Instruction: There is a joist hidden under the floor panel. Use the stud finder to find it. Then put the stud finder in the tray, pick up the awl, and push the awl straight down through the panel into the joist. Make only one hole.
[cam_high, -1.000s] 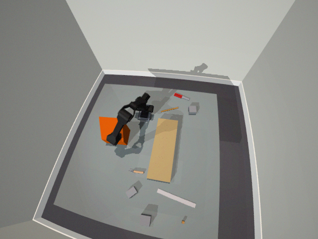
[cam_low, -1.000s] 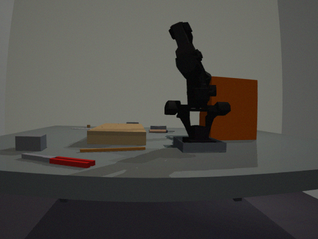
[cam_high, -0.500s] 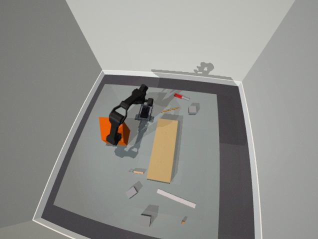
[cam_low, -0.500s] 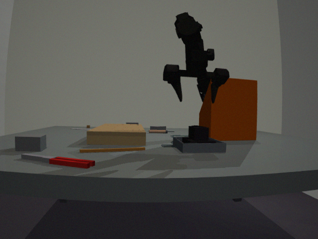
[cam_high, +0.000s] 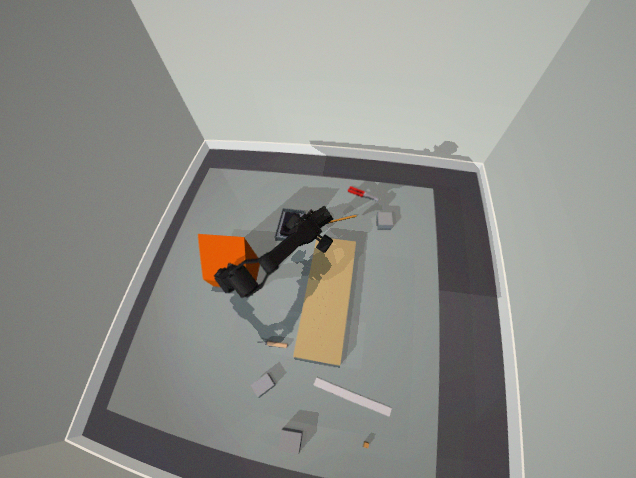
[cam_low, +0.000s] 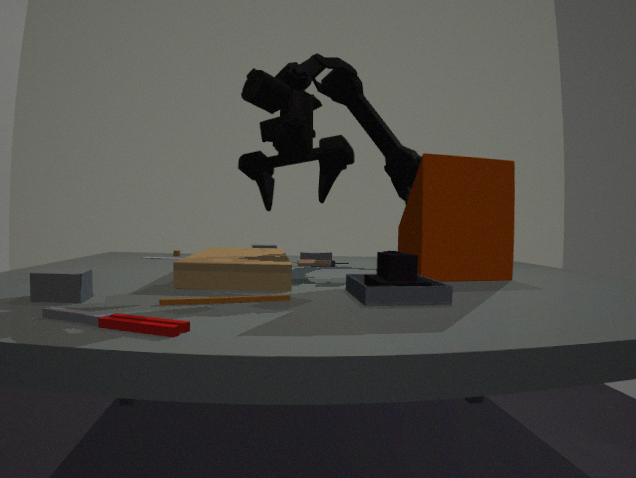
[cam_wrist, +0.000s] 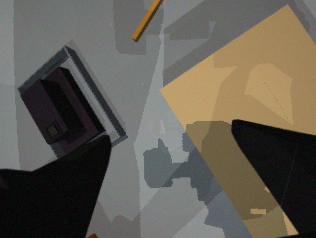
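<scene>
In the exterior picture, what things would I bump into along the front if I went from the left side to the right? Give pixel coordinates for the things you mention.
Gray block (cam_high: 385, 219) (cam_low: 59, 286), red-handled tool (cam_high: 355, 191) (cam_low: 141, 324), tray (cam_high: 278, 226) (cam_low: 406, 296) (cam_wrist: 107, 112) with the black stud finder (cam_high: 287, 219) (cam_low: 396, 266) (cam_wrist: 62, 107) in it.

Workshop-like robot test area, black arm, wooden panel, red-handled tool, plain walls

Plain pale grey walls

Orange block; tan panel; red-handled tool, grey blade.
</scene>
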